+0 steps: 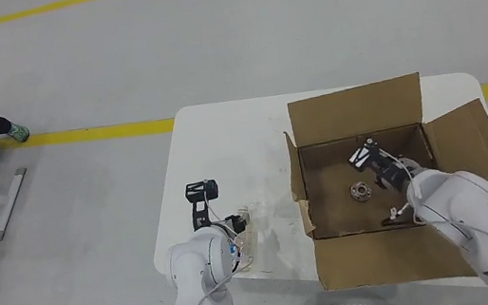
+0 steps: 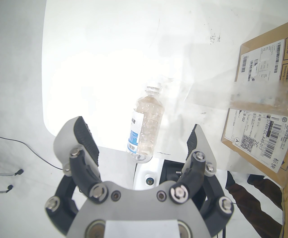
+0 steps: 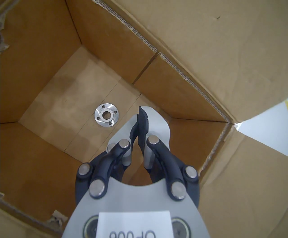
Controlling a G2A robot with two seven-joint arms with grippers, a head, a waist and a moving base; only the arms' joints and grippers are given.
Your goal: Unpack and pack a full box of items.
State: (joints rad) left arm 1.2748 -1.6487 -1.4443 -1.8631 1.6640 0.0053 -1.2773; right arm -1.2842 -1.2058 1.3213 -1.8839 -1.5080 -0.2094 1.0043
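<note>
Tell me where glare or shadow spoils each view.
Left wrist view: the table is washed out by glare around the bottle; right wrist view: even light inside the box, a bright sheen on the metal flange; top view: the bottle nearly vanishes against the white table.

Top view overhead; wrist views close above table (image 2: 101, 56), box (image 3: 108, 29)

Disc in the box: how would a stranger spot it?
Find the open box on the white table. On its floor, near the right gripper, lies a small disc. It is shiny silver against brown cardboard, with a centre hole ringed by smaller ones.
</note>
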